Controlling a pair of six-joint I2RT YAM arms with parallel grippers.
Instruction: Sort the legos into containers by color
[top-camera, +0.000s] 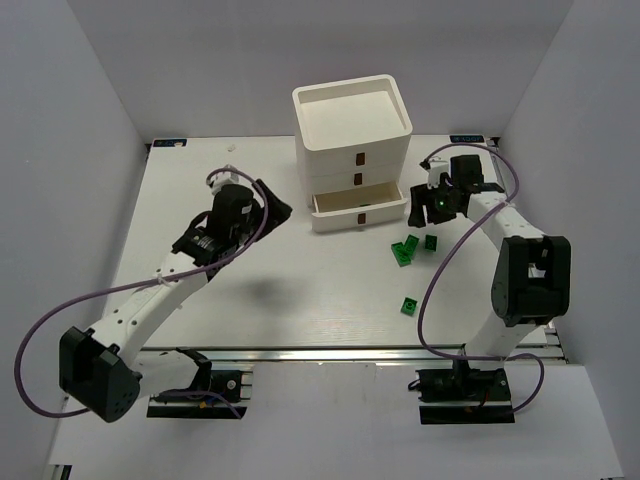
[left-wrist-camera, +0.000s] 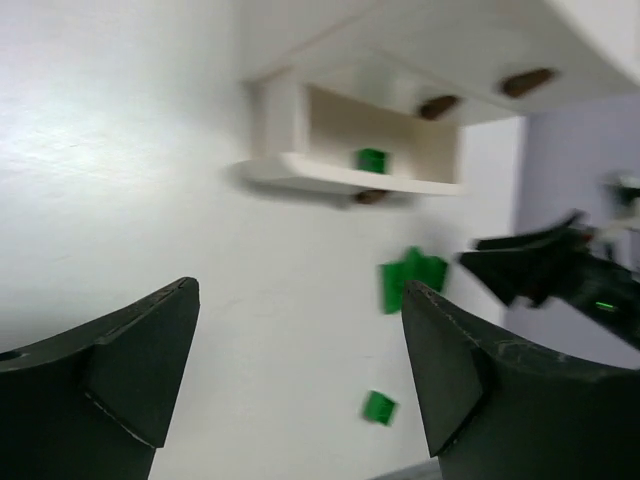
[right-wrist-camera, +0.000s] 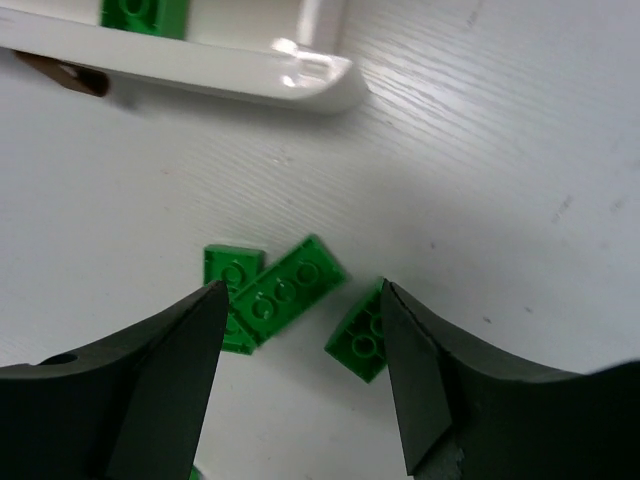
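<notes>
Quick status from my remote seat. The white three-tier plastic drawer unit (top-camera: 352, 140) sits at the back middle of the white table (top-camera: 280, 290), with an open tray on top. Its bottom drawer (top-camera: 358, 207) is pulled out toward the arms, and the two above it are shut, their small brown handles (top-camera: 357, 158) showing. One bright green studded brick (left-wrist-camera: 371, 160) lies inside the open drawer.

The right gripper (right-wrist-camera: 300, 295) is just off the drawer's right end, its black fingers spread apart and pinching nothing. Its wrist cam looks down between them at three loose bricks on the table. A long green brick (right-wrist-camera: 285, 290) lies at an angle over the edge of another long green brick. A third green brick (right-wrist-camera: 360, 342) lies just beside those two, close to the right-hand finger. From that view I can't tell how high the fingers are above them.

A lone green brick (top-camera: 409, 306) lies closer to the arm bases, apart from that cluster.

The left gripper (left-wrist-camera: 300, 290) is out over bare table to the left of the drawer, also spread wide and holding nothing. It points toward the open drawer.

Every brick I can make out is green.
</notes>
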